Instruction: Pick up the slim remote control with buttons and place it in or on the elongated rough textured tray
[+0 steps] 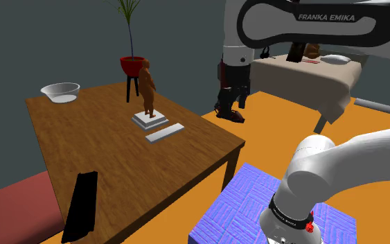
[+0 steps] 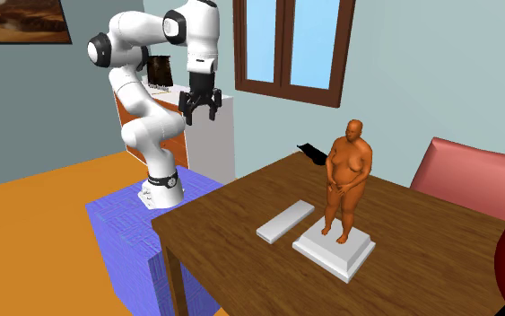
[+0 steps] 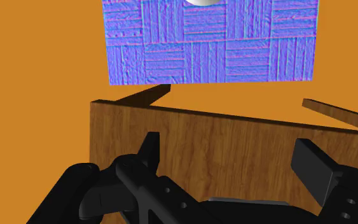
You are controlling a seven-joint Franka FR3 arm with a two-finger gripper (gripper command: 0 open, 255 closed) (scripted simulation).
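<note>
Wrist view looks down past the black gripper (image 3: 231, 153). Its two blocky fingers are spread wide with nothing between them, so it holds nothing. Beyond the fingers lies a corner of the brown wood-grain worktop (image 3: 190, 137). Past that are the flat orange floor (image 3: 44, 63) and the stand (image 3: 209, 44), whose top is a blue-violet basket-weave of ribbed squares. In the second exterior view the gripper hangs high at the end of the glossy white arm (image 2: 143, 99), pointing down, near the worktop's corner by the stand.

Out on the worktop, the remote (image 2: 286, 221) is a long, flat, pale grey slab with squared ends, and its surface is drawn plain. It lies just beside the stepped white base (image 2: 335, 249) of a smooth orange-brown statue (image 2: 349, 179) of a standing figure.

The tray (image 1: 82, 204) is a slim, flat, black bar. It lies on the worktop close to the edge at the shoulder view's lower left, well apart from the remote and far from the gripper. I cannot make out the remote's buttons.

At the far end of the worktop sit a clear rounded bowl (image 1: 60, 91) and a red pot (image 1: 132, 64) on a small dark stool.
</note>
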